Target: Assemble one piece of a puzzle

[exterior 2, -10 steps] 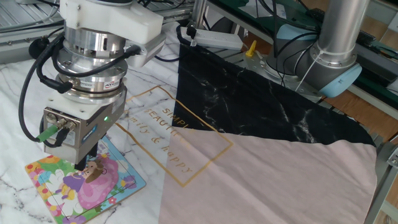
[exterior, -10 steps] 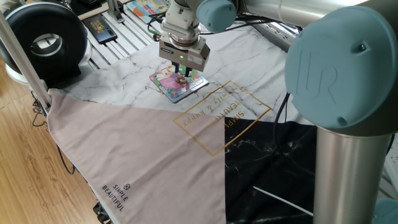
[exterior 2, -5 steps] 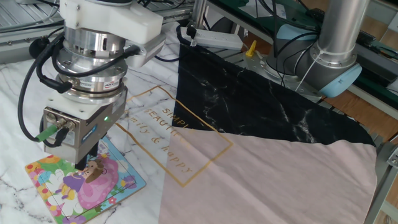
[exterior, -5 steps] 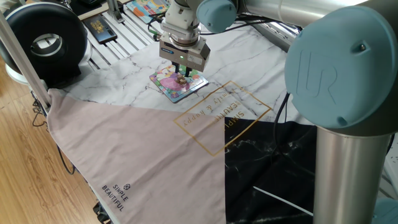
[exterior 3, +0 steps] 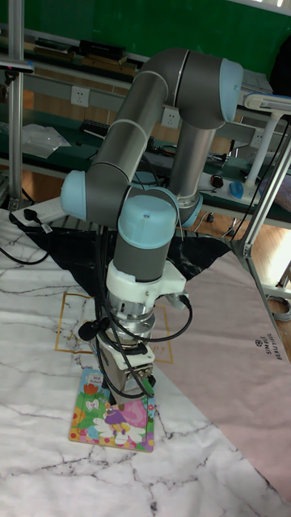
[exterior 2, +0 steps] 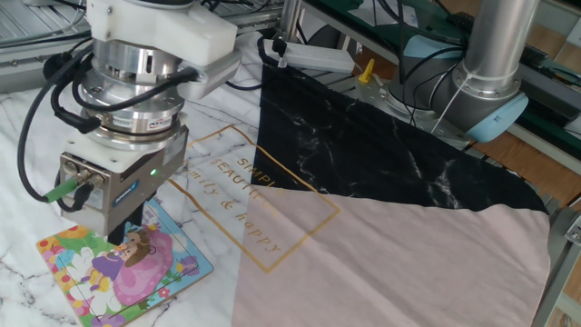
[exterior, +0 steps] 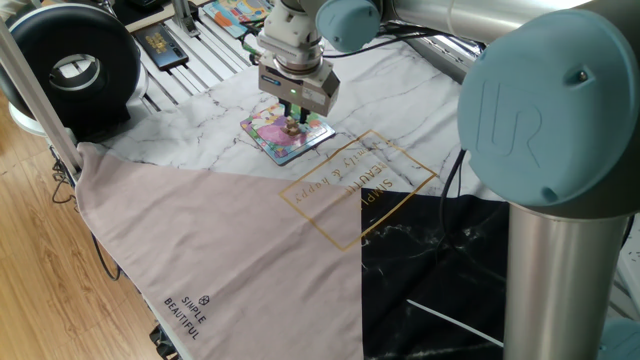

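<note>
Caught the gripper (exterior 2: 124,238) right over the puzzle (exterior 2: 116,275), fingertips pointing straight down at the upper middle of the board, lower left of the frame in the other fixed view. Couldn't really tell the jaw state: fingers looked close together, but the body hid most of them, so no call on whether anything was pinched. Couldn't pick out the piece either; too small against the pink-and-brown cartoon under the tips, possibly already sitting in its slot, possibly still between the fingers. So the key relation was basically vertical: board directly beneath the tool, with the tips apparently just above it rather than pressed in, though hard to be sure. Board lay skewed, long axis running diagonally across the white marble cloth (exterior: 210,105), same story in one fixed view with puzzle (exterior: 286,137) upper middle. Cloth flat there, pink section lower down, black section to the right. Room around: aluminium rails, dark booklet (exterior: 160,46), colourful cards (exterior: 235,14) upper left.
</note>
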{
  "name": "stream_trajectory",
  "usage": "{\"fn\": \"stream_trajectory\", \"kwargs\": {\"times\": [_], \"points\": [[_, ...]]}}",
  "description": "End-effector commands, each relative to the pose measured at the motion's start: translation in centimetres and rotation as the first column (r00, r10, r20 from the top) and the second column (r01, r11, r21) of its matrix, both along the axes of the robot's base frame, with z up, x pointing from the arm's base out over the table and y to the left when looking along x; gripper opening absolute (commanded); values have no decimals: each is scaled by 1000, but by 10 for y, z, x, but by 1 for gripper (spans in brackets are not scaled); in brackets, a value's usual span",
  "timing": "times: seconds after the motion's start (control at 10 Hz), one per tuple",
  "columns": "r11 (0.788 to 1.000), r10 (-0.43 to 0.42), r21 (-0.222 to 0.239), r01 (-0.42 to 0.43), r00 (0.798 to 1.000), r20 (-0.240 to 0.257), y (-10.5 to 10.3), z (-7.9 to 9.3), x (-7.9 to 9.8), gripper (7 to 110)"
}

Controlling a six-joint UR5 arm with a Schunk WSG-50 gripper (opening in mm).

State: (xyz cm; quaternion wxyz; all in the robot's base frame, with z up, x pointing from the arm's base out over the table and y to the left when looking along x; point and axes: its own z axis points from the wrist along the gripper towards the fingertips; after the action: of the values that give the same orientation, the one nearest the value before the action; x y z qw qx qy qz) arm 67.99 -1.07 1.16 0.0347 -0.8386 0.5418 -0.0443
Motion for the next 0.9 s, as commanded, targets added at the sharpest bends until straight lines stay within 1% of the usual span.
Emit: {"fn": "stream_trajectory", "kwargs": {"times": [0.0, 0.2, 0.4, 0.5, 0.8], "points": [[997, -70, 12, 70, 997, -13, -1, -2, -2, 22], [992, -126, 1, 126, 992, -15, -6, -1, -3, 22], [980, -199, -5, 199, 980, -26, -10, 0, -6, 22], [973, -232, -11, 232, 973, -23, -12, -1, -6, 22], [956, -292, -4, 292, 956, -28, -12, -3, -6, 22]]}}
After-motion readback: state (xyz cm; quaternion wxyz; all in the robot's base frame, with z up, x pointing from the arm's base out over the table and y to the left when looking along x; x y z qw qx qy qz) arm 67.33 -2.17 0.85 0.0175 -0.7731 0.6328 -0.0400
